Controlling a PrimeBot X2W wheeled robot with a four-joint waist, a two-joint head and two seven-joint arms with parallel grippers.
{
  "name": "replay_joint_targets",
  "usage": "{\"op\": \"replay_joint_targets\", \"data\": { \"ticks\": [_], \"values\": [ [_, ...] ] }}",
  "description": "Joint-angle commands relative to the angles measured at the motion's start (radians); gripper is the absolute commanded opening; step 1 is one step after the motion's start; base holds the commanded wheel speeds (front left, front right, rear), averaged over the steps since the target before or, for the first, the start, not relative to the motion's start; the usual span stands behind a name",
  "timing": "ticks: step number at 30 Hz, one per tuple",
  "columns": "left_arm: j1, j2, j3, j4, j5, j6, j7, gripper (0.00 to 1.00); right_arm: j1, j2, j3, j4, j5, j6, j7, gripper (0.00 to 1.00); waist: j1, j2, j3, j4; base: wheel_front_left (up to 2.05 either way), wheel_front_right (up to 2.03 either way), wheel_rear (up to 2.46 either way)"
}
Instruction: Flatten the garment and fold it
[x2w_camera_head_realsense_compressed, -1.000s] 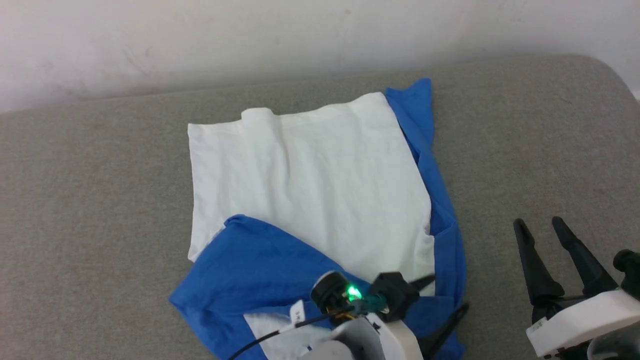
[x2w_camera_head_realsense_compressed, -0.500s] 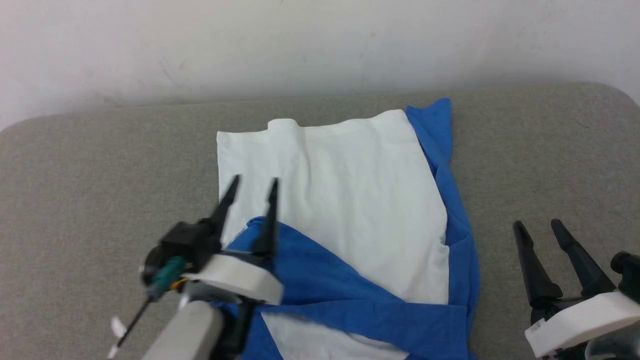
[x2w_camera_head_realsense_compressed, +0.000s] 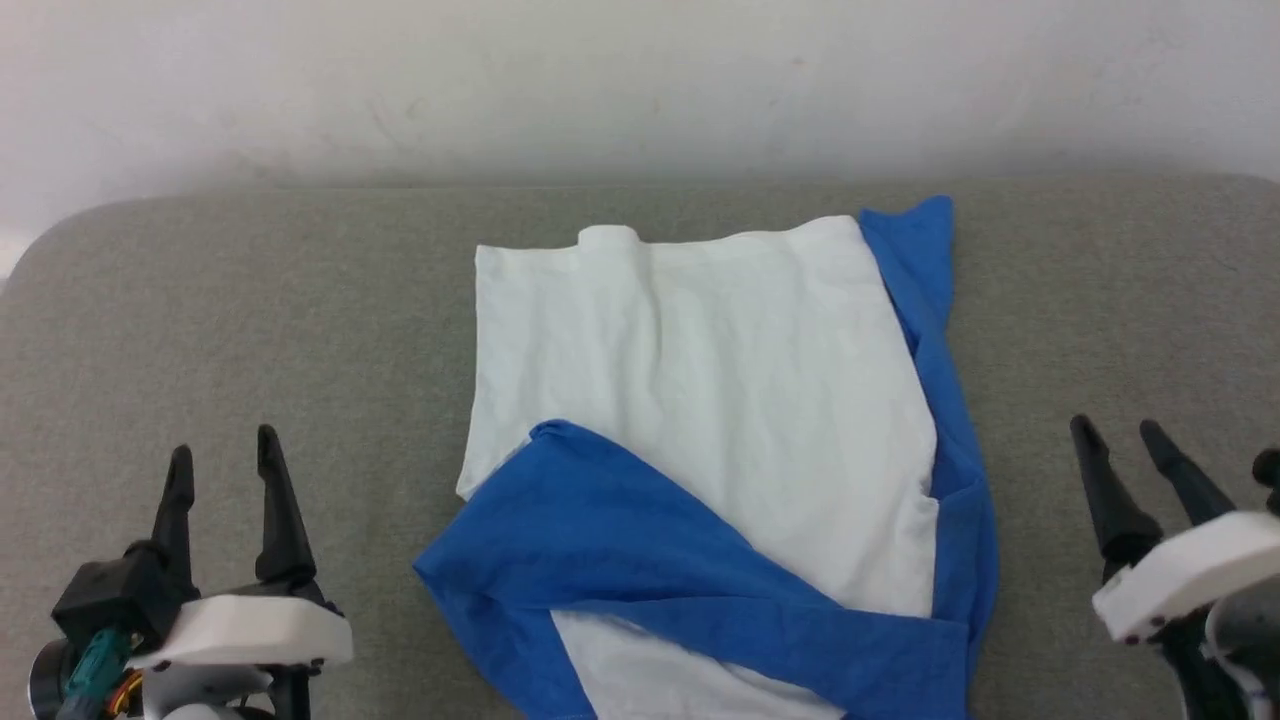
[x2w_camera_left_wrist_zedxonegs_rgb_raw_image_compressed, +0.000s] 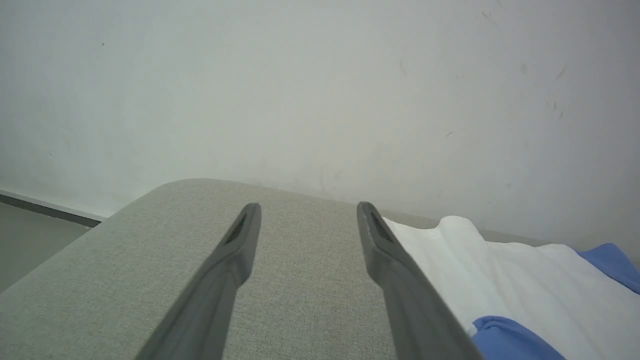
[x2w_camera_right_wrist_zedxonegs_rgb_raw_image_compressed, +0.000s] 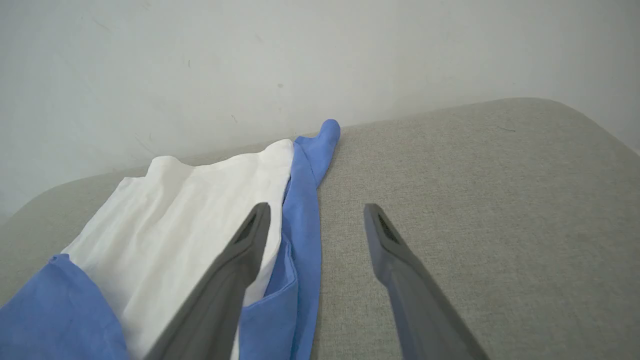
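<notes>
**Two grippers standing off, shirt lying between them**

Nearest the camera, the left gripper (x2w_camera_head_realsense_compressed: 223, 447) and the right gripper (x2w_camera_head_realsense_compressed: 1115, 426) are both hanging with fingers spread wide and holding nothing. Each is sitting well apart from the cloth, over the grey padded surface (x2w_camera_head_realsense_compressed: 250, 300).

The garment (x2w_camera_head_realsense_compressed: 700, 400) is lying between them, roughly centred. Its near end is looking untidy. A blue sleeve (x2w_camera_head_realsense_compressed: 600, 530) is draping diagonally across the white body, leaving a white wedge showing at the bottom edge.

My reading: the fold is looking partly done, and the step in hand is choosing the next grasp. Doing it well is probably meaning taking the near blue edge at two points, one per gripper. That is also meaning pinching only the top layers, then lifting low and carrying evenly so the thin fabric isn't dragging what lies beneath.

Further out, a blue side strip (x2w_camera_head_realsense_compressed: 940, 330) is poking past the white on the right and is worth tucking in. At the far edge a small raised pucker (x2w_camera_head_realsense_compressed: 608, 238) is sitting in the hem and wanting smoothing. Beyond it, the pale wall (x2w_camera_head_realsense_compressed: 640, 80) is closing off the scene.
</notes>
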Motion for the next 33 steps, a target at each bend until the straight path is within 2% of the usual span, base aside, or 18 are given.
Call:
{"op": "replay_joint_targets", "data": {
  "ticks": [1, 9, 17, 26, 33],
  "values": [
    [0.021, 0.004, 0.011, -0.023, 0.014, 0.007, -0.005, 1.0, -0.051, -0.018, -0.009, 0.043, 0.02, -0.001, 0.012, 1.0, 0.0001, 0.0, 0.024, 0.029, 0.0, 0.0, 0.0],
    [-0.013, -0.023, 0.009, -0.102, 0.049, -0.01, -0.005, 1.0, -0.384, -0.14, -0.016, 0.349, 0.114, -0.001, 0.115, 1.0, 0.0001, 0.0, 0.158, 0.096, 0.0, 0.0, 0.0],
    [-0.13, -0.106, -0.014, -0.146, 0.089, -0.064, -0.005, 1.0, -0.742, -0.256, 0.035, 0.617, 0.123, -0.001, 0.272, 1.0, 0.0001, 0.0, 0.331, 0.172, 0.0, 0.0, 0.0],
    [-0.233, -0.193, -0.038, -0.111, 0.134, -0.158, -0.005, 1.0, -0.984, -0.333, 0.106, 0.784, 0.084, -0.001, 0.386, 1.0, 0.0001, 0.0, 0.445, 0.234, 0.0, 0.0, 0.0],
    [-0.267, -0.236, -0.027, -0.09, 0.167, -0.209, -0.005, 1.0, -1.058, -0.359, 0.163, 0.876, 0.034, -0.001, 0.447, 1.0, 0.0001, 0.0, 0.481, 0.248, 0.0, 0.0, 0.0]
  ]
}}
